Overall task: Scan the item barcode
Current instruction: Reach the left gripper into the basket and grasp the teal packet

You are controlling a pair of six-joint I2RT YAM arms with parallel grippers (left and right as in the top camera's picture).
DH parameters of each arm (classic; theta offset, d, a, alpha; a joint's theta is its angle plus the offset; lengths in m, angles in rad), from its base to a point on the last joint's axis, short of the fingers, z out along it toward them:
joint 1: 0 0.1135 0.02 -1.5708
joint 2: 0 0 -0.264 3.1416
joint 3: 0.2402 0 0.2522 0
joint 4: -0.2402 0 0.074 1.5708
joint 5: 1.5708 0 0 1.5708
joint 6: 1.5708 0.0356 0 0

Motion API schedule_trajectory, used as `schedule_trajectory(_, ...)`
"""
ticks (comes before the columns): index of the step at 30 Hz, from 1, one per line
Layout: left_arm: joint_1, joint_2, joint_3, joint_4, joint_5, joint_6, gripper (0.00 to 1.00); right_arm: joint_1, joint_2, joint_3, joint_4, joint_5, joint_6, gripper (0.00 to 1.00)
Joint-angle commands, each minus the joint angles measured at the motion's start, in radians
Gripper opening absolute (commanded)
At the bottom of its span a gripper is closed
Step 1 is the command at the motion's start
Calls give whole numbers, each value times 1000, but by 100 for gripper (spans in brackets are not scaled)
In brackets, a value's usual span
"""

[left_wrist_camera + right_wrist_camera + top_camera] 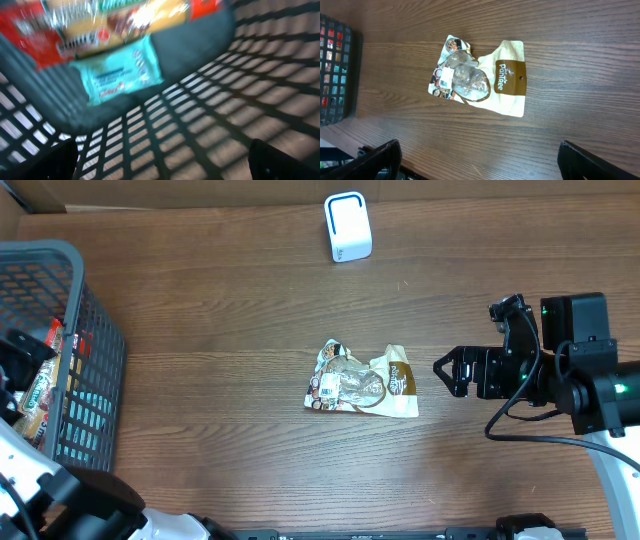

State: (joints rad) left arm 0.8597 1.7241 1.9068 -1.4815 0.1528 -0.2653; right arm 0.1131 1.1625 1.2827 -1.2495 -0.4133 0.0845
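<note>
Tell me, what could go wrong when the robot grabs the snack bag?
The snack bag lies flat and crinkled, so the open right gripper might slip off it. Its label could end up facing away from the white scanner, which stands well apart.

From my right wrist view, the snack pouch (485, 85) lying on the counter (570, 50) carries a brown band (510, 77) with white lettering that I read as "PanTree". I am not sure of every letter, and a small word beside it is too fine for me to make out. A white sticker (445, 76) on its clear front has print I cannot read. In my left wrist view, a red packet (27, 40) shows white lettering and a teal packet (117, 75) red and dark blue lettering, all blurred.
</note>
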Motion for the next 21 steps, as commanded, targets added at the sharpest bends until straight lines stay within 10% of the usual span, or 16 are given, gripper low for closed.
schedule_trajectory(1, 17, -2, -199, 112, -39, -47, 100, 6, -1, 13, -10, 21, -8, 100)
schedule_trajectory(21, 11, 21, -666, 679, -154, -77, 100, 5, 0, 13, -49, 31, -7, 100)
